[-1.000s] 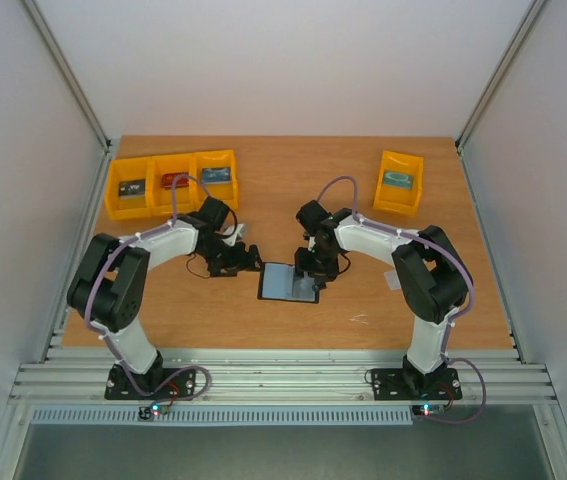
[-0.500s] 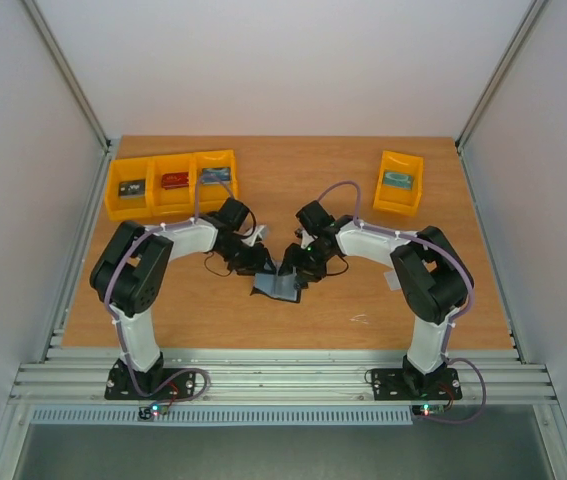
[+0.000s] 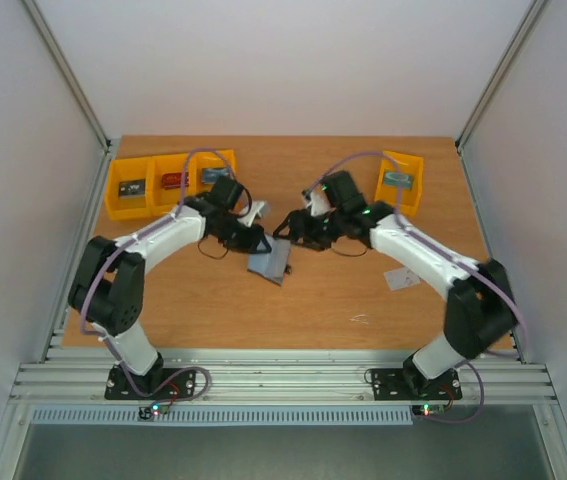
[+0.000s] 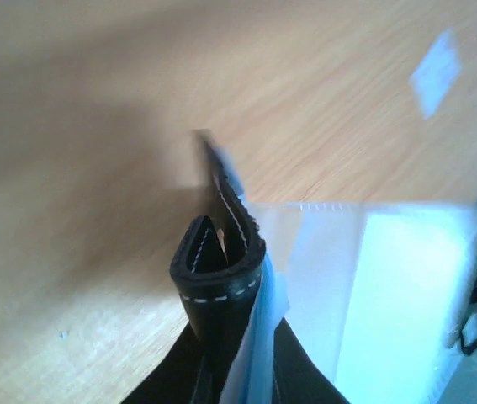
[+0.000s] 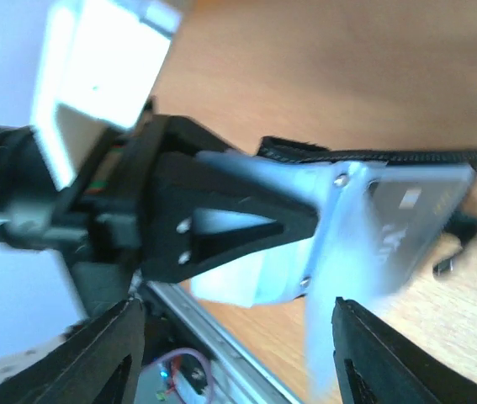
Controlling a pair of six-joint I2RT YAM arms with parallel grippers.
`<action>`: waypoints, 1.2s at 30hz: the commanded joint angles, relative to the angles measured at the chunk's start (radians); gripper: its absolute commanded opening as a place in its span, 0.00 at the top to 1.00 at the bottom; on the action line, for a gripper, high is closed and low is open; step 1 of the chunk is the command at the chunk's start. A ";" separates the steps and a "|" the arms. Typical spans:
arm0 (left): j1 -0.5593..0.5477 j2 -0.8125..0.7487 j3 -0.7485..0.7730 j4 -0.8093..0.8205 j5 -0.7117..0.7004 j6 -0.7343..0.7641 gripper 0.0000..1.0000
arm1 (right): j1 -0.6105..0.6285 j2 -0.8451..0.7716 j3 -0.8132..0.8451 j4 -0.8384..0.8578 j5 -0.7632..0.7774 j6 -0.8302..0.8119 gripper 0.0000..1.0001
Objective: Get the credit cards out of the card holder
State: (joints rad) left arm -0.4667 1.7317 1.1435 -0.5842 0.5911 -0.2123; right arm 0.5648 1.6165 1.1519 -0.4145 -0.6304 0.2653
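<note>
Subject: the flat bi-fold card holder, black outside and grey-blue inside (image 3: 270, 262), sits near the middle of the table, tilted up on edge between my two arms. I cannot tell whether its lower corner touches the board. My left gripper (image 3: 254, 243) is clamped on its stitched black fold, as both wrist views confirm. My right gripper (image 3: 288, 228) hovers just beside the upper edge, its fingers (image 5: 108, 353) parted with nothing between them. One pale plastic card with faint marks (image 5: 406, 215) appears seated in the inner pocket, though it is blurred. The bright red card is in the middle yellow bin at far left.

Risks, as I judge them: I hold the holder by one narrow fold only, so a pull on a card could drag the whole holder out of my left pinch or twist it shut. A card freed abruptly could drop and slide. My two sets of fingers are very close and could strike each other.

Surroundings: a bare brown wooden table (image 3: 343, 300) with a small white label (image 3: 401, 278), three yellow plastic bins at far left (image 3: 173, 183) and one at far right (image 3: 400, 182). White walls enclose it, and an aluminium rail (image 3: 283, 380) runs along the near edge.
</note>
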 commanded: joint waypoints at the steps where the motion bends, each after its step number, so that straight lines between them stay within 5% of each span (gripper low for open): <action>1: 0.037 -0.109 0.255 -0.156 0.064 0.200 1.00 | -0.027 -0.203 0.204 -0.294 0.033 -0.311 0.33; 7: 0.051 -0.133 0.769 -0.537 0.188 0.541 1.00 | -0.042 -0.351 0.455 -0.539 0.100 -0.594 0.14; 11: 0.048 -0.186 0.973 -0.617 0.283 0.621 1.00 | -0.043 -0.397 0.558 -0.566 0.071 -0.662 0.10; 19: 0.044 -0.268 1.082 -0.522 0.370 0.486 1.00 | -0.042 -0.424 0.635 -0.507 0.013 -0.660 0.12; 25: 0.028 -0.264 1.111 -0.456 0.419 0.377 1.00 | -0.042 -0.403 0.667 -0.433 -0.180 -0.659 0.11; 32: 0.026 -0.260 1.154 -0.434 0.395 0.331 1.00 | -0.042 -0.397 0.797 -0.707 -0.270 -0.841 0.03; 36: 0.017 -0.254 1.170 -0.483 0.401 0.367 1.00 | -0.042 -0.413 0.814 -0.624 -0.226 -0.756 0.02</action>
State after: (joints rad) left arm -0.4362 1.4792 2.2696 -1.0882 0.9688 0.1562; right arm 0.5262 1.2201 1.9362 -1.0462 -0.8600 -0.5091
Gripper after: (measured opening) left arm 0.089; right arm 0.976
